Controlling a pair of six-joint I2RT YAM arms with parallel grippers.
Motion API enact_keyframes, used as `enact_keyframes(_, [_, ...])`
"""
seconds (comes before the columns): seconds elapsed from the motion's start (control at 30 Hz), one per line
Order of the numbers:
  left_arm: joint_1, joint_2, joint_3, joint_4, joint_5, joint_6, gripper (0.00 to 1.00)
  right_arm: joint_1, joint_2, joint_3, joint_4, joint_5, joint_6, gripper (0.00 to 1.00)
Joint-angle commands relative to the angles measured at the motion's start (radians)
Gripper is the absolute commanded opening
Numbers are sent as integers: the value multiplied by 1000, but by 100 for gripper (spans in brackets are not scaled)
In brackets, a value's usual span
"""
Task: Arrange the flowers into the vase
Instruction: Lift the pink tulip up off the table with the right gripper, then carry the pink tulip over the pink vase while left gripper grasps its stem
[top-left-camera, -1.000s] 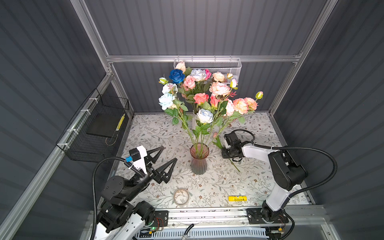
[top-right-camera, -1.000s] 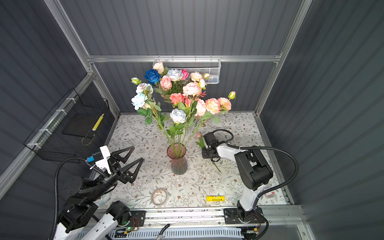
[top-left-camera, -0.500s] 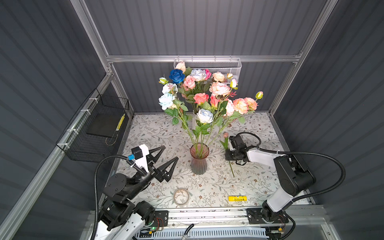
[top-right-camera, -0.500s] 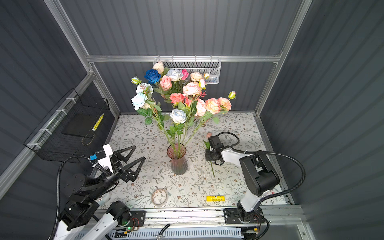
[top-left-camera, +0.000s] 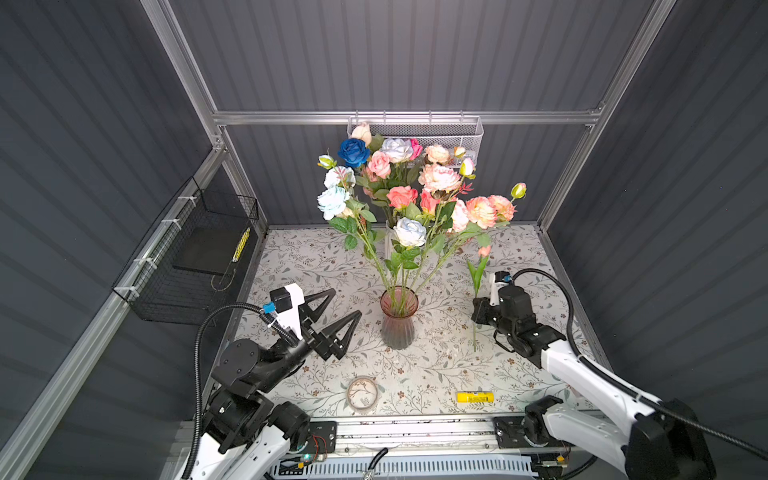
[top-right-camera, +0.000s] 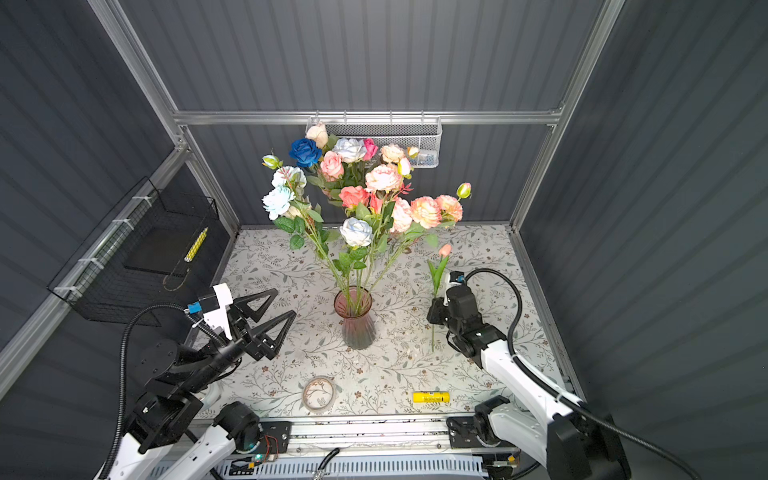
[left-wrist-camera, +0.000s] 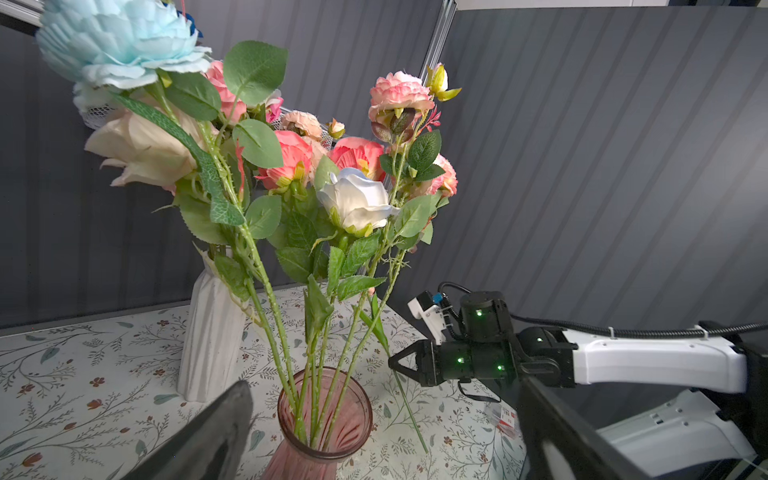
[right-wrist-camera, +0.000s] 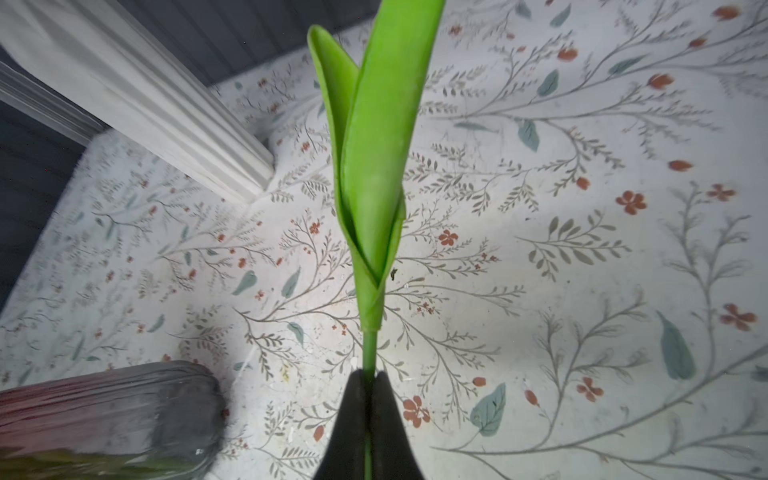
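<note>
Flower stem (right-wrist-camera: 369, 347) — pinched in right gripper (right-wrist-camera: 367, 379).

Flowers (top-left-camera: 409, 232) stand in the vase (top-left-camera: 398, 324); second vase (left-wrist-camera: 212, 332) behind it; tape roll (top-left-camera: 362, 392) before it

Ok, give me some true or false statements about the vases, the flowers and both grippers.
1. The right gripper is shut on the tulip. True.
2. The left gripper holds a rose. False: it is open and empty.
3. The tulip stands in the pink vase. False: it is held apart from it, to its right in both top views.
4. The pink vase holds several flowers. True.
5. The white vase lies on its side. False: it stands upright.
</note>
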Motion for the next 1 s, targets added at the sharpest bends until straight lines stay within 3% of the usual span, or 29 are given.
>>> enact_keyframes(0.0, [-2, 6, 38, 35, 21, -11, 100, -5, -165, -26, -27, 50, 34, 0])
enact_keyframes(0.23, [-2, 46, 70, 29, 47, -8, 100, -5, -522, -15, -113, 80, 43, 0])
enact_keyframes(0.5, [-2, 76, 109, 36, 108, 14, 100, -4, -719, 76, -137, 45, 43, 0])
enact_keyframes(0.6, [-2, 100, 133, 37, 168, 24, 100, -4, -738, 119, -95, -51, 25, 0])
enact_keyframes(0.7, [-2, 141, 167, 41, 251, 36, 99, -3, -696, 183, -51, -226, 5, 0])
enact_keyframes(0.87, [-2, 242, 232, 80, 432, 38, 95, -2, -531, 289, 31, -520, 53, 0])
enact_keyframes(0.97, [-2, 306, 261, 127, 516, 16, 94, 35, -439, 336, 103, -598, 100, 0])
